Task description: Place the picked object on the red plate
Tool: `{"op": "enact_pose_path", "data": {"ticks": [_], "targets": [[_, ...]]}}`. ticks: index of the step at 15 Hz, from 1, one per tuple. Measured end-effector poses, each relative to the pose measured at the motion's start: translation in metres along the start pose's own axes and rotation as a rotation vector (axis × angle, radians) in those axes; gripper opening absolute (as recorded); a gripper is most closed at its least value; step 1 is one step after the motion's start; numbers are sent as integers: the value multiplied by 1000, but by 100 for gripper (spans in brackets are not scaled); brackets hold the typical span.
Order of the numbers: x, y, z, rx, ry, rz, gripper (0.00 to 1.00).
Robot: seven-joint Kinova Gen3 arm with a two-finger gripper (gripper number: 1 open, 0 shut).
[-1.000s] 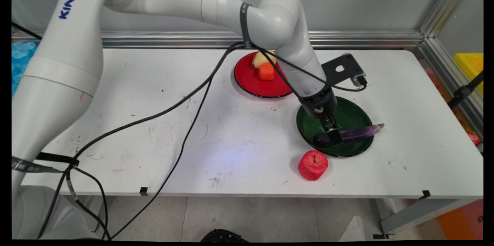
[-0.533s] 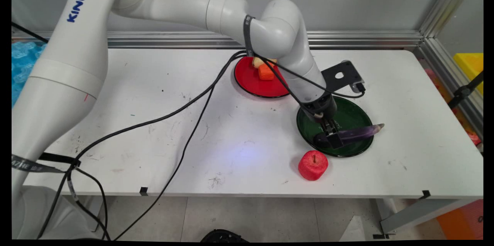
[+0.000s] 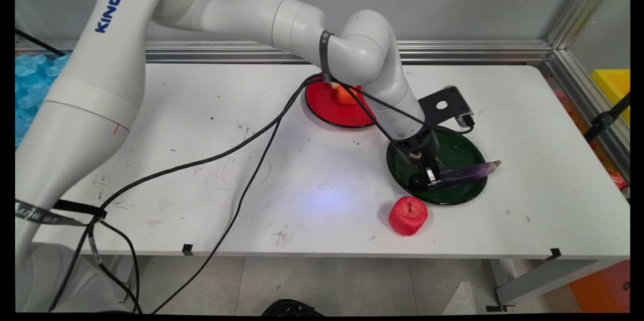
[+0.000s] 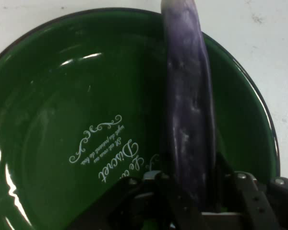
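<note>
The jaws are gripping the eggplant (image 4: 189, 124) near its thick end, which is lying on the green plate (image 3: 455, 147); an apple (image 3: 408, 216) is sitting just beside the plate on the counter (image 3: 201, 125).

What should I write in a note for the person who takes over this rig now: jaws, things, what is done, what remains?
Gripper: down in the green plate, jaws closed on the thick end of the purple eggplant; the hand view shows a finger on each side of it.
Eggplant: lying in the green plate, thin tip over the right rim.
Red apple: on the table, just in front of the green plate, apart from it.
Red plate: behind, holding an orange piece, partly hidden by the arm.
Done: eggplant gripped. Not done: it is not lifted.
</note>
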Motion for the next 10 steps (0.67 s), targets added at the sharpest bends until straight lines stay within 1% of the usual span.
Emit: {"op": "enact_pose_path", "data": {"ticks": [5, 7, 10], "targets": [[5, -2, -9, -2, 15, 3, 0], [10, -6, -20, 1, 24, 8, 0], [12, -15, -42, 12, 21, 24, 0]]}}
